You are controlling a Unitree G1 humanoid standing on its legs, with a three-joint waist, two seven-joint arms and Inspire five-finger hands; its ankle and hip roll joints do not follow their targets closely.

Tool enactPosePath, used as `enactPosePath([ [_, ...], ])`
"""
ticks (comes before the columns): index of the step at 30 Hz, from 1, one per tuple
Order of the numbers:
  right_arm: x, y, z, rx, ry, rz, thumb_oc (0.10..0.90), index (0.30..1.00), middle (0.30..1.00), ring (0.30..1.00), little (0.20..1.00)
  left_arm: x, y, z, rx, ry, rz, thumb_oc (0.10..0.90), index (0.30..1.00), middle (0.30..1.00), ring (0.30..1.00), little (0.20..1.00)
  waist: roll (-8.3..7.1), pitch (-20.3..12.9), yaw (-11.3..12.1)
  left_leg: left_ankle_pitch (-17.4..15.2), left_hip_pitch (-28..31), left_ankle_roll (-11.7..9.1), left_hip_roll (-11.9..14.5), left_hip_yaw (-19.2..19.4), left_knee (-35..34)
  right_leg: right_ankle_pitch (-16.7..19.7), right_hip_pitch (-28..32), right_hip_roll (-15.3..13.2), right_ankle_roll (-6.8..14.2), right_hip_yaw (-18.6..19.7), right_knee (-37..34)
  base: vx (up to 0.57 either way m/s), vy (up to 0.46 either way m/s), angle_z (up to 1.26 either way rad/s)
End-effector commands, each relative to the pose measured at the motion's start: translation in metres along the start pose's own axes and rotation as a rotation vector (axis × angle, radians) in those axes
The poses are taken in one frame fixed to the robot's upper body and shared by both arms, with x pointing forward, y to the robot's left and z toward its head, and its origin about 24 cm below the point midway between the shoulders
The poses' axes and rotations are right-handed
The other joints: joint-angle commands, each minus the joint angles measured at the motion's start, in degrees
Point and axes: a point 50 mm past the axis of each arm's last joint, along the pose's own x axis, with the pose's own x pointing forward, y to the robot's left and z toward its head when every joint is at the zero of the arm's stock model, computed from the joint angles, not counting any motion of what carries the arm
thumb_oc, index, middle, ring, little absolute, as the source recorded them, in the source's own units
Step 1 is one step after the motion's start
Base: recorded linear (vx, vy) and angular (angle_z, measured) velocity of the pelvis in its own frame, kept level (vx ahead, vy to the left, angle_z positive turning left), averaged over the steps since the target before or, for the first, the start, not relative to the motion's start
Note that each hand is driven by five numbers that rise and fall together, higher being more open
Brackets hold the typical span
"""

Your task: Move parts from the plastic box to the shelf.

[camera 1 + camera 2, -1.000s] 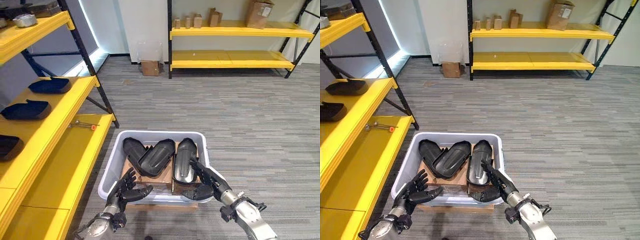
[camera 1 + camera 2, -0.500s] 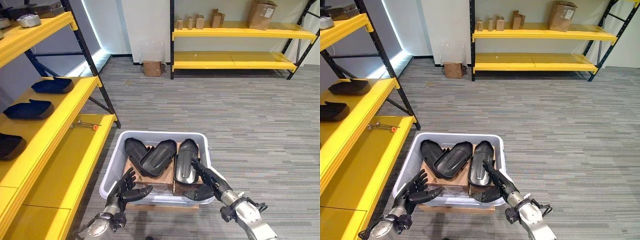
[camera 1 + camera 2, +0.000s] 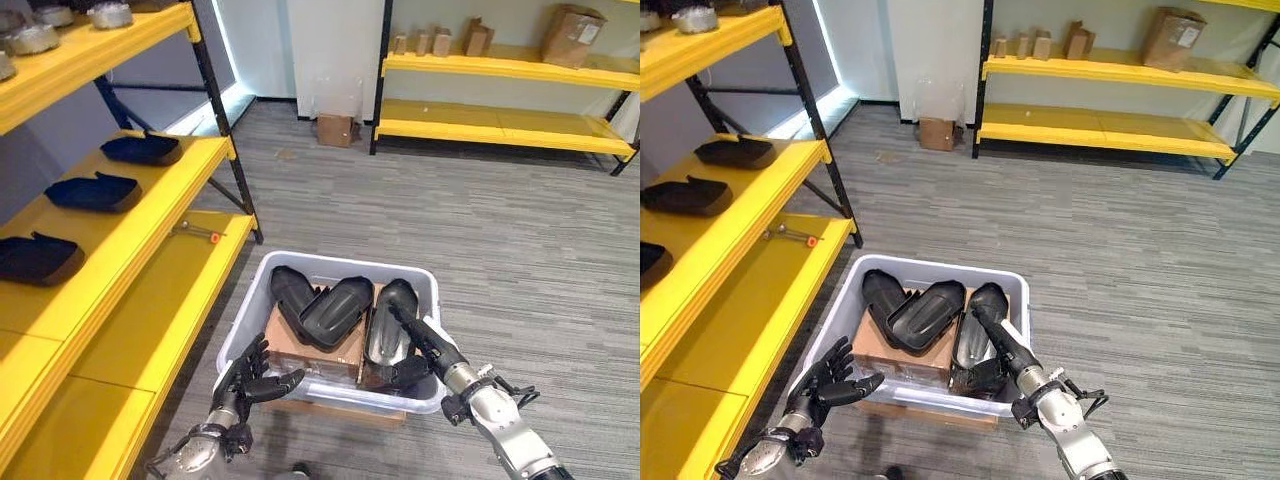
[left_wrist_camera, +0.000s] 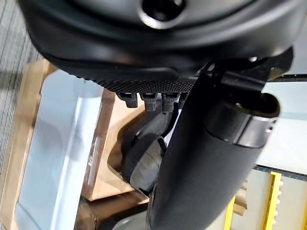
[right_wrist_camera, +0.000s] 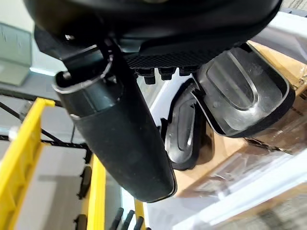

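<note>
Three dark parts (image 3: 337, 311) lie in your plastic box (image 3: 252, 310) on the floor, resting on a cardboard piece (image 3: 300, 346) inside it. At far left stands the yellow shelf (image 3: 130, 270), more dark moulded parts (image 3: 96, 190) already on its middle level and a small orange-tipped tool (image 3: 196, 232) on the lower one. Your left hand (image 3: 250, 380) hovers at the box's near left corner, fingers (image 3: 830, 362) spread and released, thumb pointing toward the rim, nothing held. Just beyond those fingers are the two overlapping parts. To the right, your right hand (image 3: 425, 352) reaches over the right rim into the box; its straight fingers (image 3: 992, 328) lie along the rightmost part (image 3: 389, 322), thumb below it, not curled round. Far behind, a second yellow shelf (image 3: 500, 100) carries cardboard boxes (image 3: 572, 22).
</note>
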Motion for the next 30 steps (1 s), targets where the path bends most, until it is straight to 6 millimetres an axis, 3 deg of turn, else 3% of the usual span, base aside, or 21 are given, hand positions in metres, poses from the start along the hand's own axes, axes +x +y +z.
enactPosePath([
  [1, 0.018, -0.03, 0.059, -0.066, -0.281, -0.096, 0.9, 1.0, 1.0, 1.0, 1.0, 0.015, -0.002, 0.061, 0.095, -0.278, -0.065, 0.9, 1.0, 1.0, 1.0, 1.0, -1.17, 0.2, 2.7, -0.6, -3.9, -1.1, 5.5, 1.1, 11.3, 5.9, -0.6, -6.9, 1.4, 2.4, 2.1, 0.03, 0.173, 0.11],
  [5, 0.018, -0.027, 0.055, -0.05, -0.275, -0.108, 0.9, 1.0, 1.0, 1.0, 1.0, 0.014, -0.002, 0.061, 0.12, -0.263, -0.093, 0.9, 1.0, 1.0, 1.0, 1.0, -1.78, 0.9, 3.5, -4.7, -3.3, 0.0, 5.0, 3.0, 15.2, 8.2, 0.1, -8.6, 2.3, 0.3, 2.9, 0.07, 0.213, -0.03],
  [8, 0.024, -0.018, 0.058, -0.05, -0.283, -0.086, 0.9, 1.0, 1.0, 1.0, 1.0, 0.01, -0.003, 0.058, 0.114, -0.27, -0.084, 0.9, 1.0, 1.0, 1.0, 1.0, -1.89, 1.3, 4.3, -6.1, -0.9, 1.0, 4.6, 6.5, 14.5, 13.3, -2.5, -11.5, 3.4, -4.8, 5.4, 0.0, 0.207, -0.29],
  [9, 0.027, -0.015, 0.061, -0.059, -0.287, -0.075, 0.9, 1.0, 1.0, 1.0, 1.0, 0.009, -0.003, 0.058, 0.11, -0.275, -0.073, 0.9, 1.0, 1.0, 1.0, 1.0, -1.64, 1.5, 4.3, -6.6, 0.1, 1.7, 4.1, 7.9, 13.7, 13.0, -3.7, -11.6, 3.5, -6.2, 7.0, -0.02, 0.246, -0.73],
  [12, 0.027, -0.018, 0.062, -0.06, -0.283, -0.073, 0.9, 1.0, 1.0, 1.0, 1.0, 0.01, -0.001, 0.061, 0.108, -0.276, -0.08, 0.9, 1.0, 1.0, 1.0, 1.0, -1.29, 1.4, 3.1, -7.2, 0.5, 3.1, 2.1, 8.4, 12.1, 8.9, -5.7, -7.6, 2.1, -4.6, 9.7, 0.0, 0.179, -0.58],
  [15, 0.022, -0.015, 0.059, -0.072, -0.278, -0.063, 0.9, 1.0, 1.0, 1.0, 1.0, 0.01, -0.002, 0.058, 0.082, -0.273, -0.078, 0.9, 1.0, 1.0, 1.0, 1.0, -0.94, 1.0, 1.1, -6.1, 2.0, 4.1, -0.4, 7.6, 7.6, 6.6, -8.2, -3.1, 1.3, -0.6, 12.1, 0.03, 0.124, -0.08],
  [16, 0.021, -0.015, 0.058, -0.074, -0.274, -0.063, 0.9, 1.0, 1.0, 1.0, 1.0, 0.01, -0.003, 0.057, 0.072, -0.27, -0.082, 0.9, 1.0, 1.0, 1.0, 1.0, -0.83, 0.9, 0.3, -5.6, 2.3, 4.1, -0.9, 7.0, 6.5, 5.6, -8.4, -1.3, 1.0, 1.1, 11.6, 0.09, 0.078, -0.13],
  [17, 0.019, -0.014, 0.053, -0.084, -0.257, -0.071, 0.9, 1.0, 1.0, 1.0, 1.0, 0.01, -0.006, 0.052, 0.052, -0.259, -0.099, 0.9, 1.0, 1.0, 1.0, 1.0, -0.55, 0.3, -1.2, -4.1, 3.2, 3.9, -2.3, 5.5, 3.0, 3.6, -8.4, 3.2, 0.1, 4.4, 10.0, 0.09, 0.052, -0.06],
  [20, 0.017, -0.017, 0.049, -0.085, -0.242, -0.087, 0.9, 1.0, 1.0, 1.0, 1.0, 0.01, -0.013, 0.048, 0.044, -0.247, -0.125, 0.9, 1.0, 1.0, 1.0, 1.0, -0.46, -0.3, -2.2, -3.1, 3.7, 3.5, -3.6, 4.1, 0.4, 2.3, -7.8, 6.9, -1.0, 6.4, 7.7, 0.06, 0.009, 0.24],
  [21, 0.016, -0.02, 0.046, -0.084, -0.231, -0.099, 0.9, 1.0, 1.0, 1.0, 1.0, 0.01, -0.017, 0.045, 0.042, -0.24, -0.145, 0.9, 1.0, 1.0, 1.0, 1.0, -0.62, -0.6, -2.6, -1.6, 3.1, 3.6, -4.2, 4.2, -0.5, 2.5, -7.8, 9.0, -2.5, 6.6, 5.7, 0.05, -0.049, 0.16],
  [23, 0.012, -0.025, 0.039, -0.082, -0.21, -0.119, 0.9, 1.0, 1.0, 1.0, 1.0, 0.009, -0.025, 0.04, 0.052, -0.228, -0.178, 0.9, 1.0, 1.0, 1.0, 1.0, -1.06, -1.2, -4.0, -1.8, 2.9, 3.6, -5.7, 2.0, -1.4, 1.8, -6.9, 12.3, -3.7, 10.6, 0.6, 0.09, -0.07, 0.13],
  [25, 0.009, -0.026, 0.035, -0.093, -0.197, -0.121, 0.9, 1.0, 1.0, 1.0, 1.0, 0.009, -0.03, 0.037, 0.052, -0.222, -0.196, 0.9, 1.0, 1.0, 1.0, 1.0, -1.04, -2.2, -4.9, -1.4, 2.3, 3.5, -6.2, 1.2, -1.7, 1.8, -6.2, 13.7, -4.5, 13.0, -1.2, 0.1, -0.06, 0.47],
  [30, 0.008, -0.02, 0.028, -0.134, -0.159, -0.091, 0.9, 1.0, 1.0, 1.0, 1.0, 0.009, -0.031, 0.034, 0.044, -0.209, -0.201, 0.9, 1.0, 1.0, 1.0, 1.0, -0.79, -3.9, -5.6, -1.8, 1.7, 3.2, -6.3, 1.7, -1.1, 1.2, -5.2, 13.7, -4.9, 14.0, -2.8, 0.1, -0.08, 0.04],
])
